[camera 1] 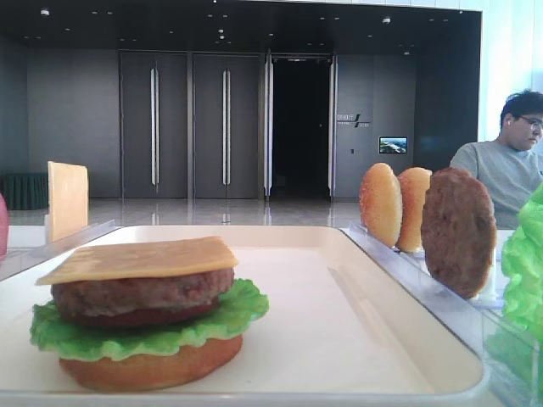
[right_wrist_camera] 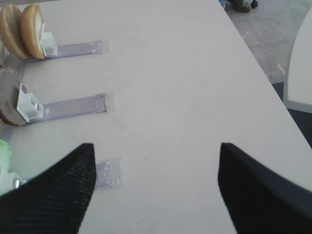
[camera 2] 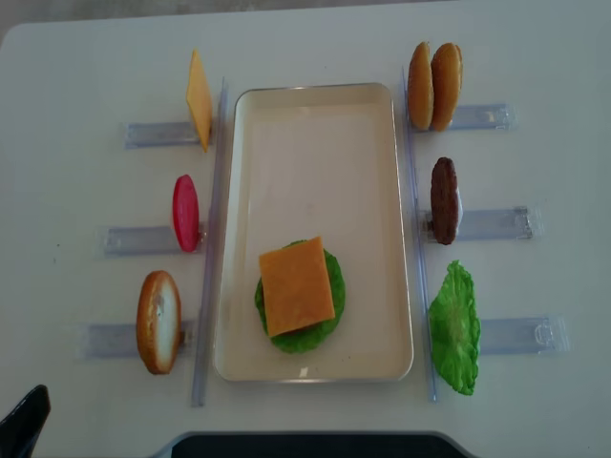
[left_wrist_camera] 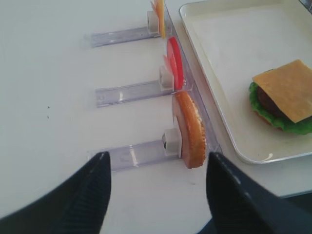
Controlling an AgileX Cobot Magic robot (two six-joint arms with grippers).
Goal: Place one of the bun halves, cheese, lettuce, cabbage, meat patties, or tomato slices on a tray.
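On the cream tray stands a stack with a cheese square on top, over a meat patty, lettuce and a bun half. My left gripper hangs open over the table, just short of an upright bun half, holding nothing. A tomato slice and another cheese slice stand further along that side. My right gripper is open above bare table, to the right of two bun halves, a patty and lettuce. Cabbage is out of view.
Clear plastic holders line both long sides of the tray. The table's right edge drops to the floor. A seated person is at the back right. A dark base sits at the near table edge.
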